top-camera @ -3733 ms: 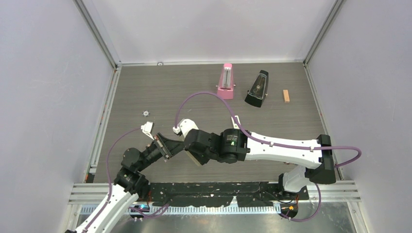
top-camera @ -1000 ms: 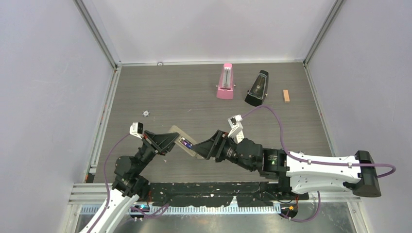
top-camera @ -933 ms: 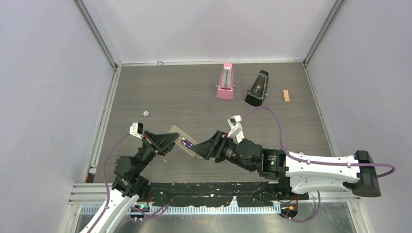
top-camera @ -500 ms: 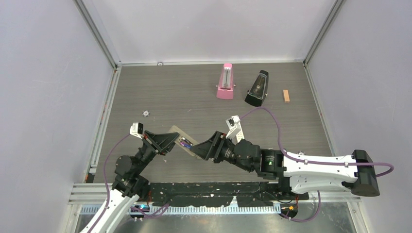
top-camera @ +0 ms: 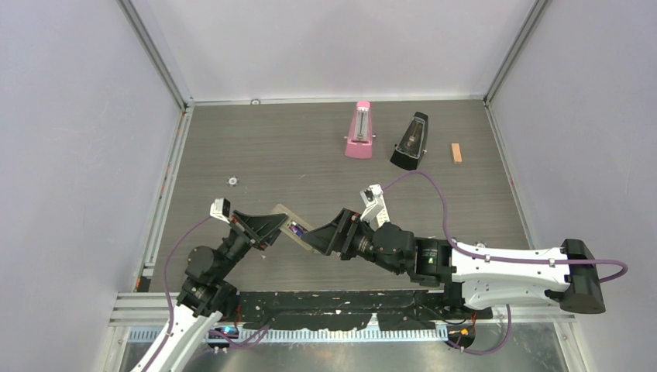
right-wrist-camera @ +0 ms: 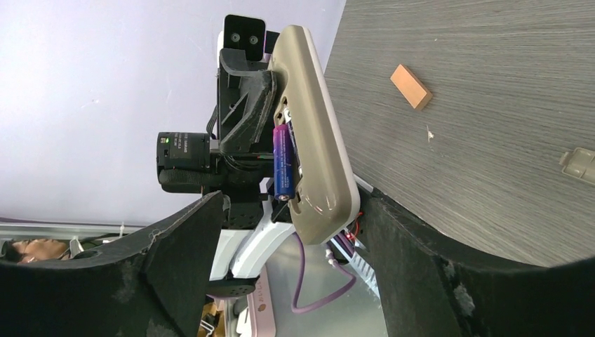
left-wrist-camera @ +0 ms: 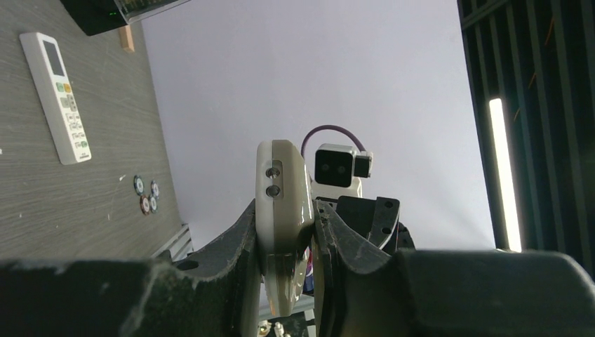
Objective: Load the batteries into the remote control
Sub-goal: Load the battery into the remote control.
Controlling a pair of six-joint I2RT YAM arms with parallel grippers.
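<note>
My left gripper (top-camera: 271, 225) is shut on the remote control (top-camera: 304, 235) and holds it off the table, grey-beige back up. In the left wrist view the remote control (left-wrist-camera: 282, 189) stands end-on, clamped between both fingers of the left gripper (left-wrist-camera: 285, 214). A bluish-purple battery (right-wrist-camera: 283, 163) lies in the remote control's (right-wrist-camera: 312, 133) open compartment; it also shows from above as the battery (top-camera: 297, 229). My right gripper (right-wrist-camera: 295, 203) is open, its fingers (right-wrist-camera: 421, 274) straddling the remote's free end. From above, the right gripper (top-camera: 324, 232) faces the left one.
A pink metronome (top-camera: 359, 130), a black metronome (top-camera: 411, 141) and an orange block (top-camera: 456, 153) stand at the back. A broader white remote (left-wrist-camera: 56, 98) and small round discs (left-wrist-camera: 145, 196) lie on the table. A small grey-beige lid-like piece (right-wrist-camera: 579, 165) lies below the grippers.
The right gripper's jaws have widened around the remote's end. The left arm has shifted only slightly, but the right arm has turned a lot; the left gripper keeps hold of the remote.
</note>
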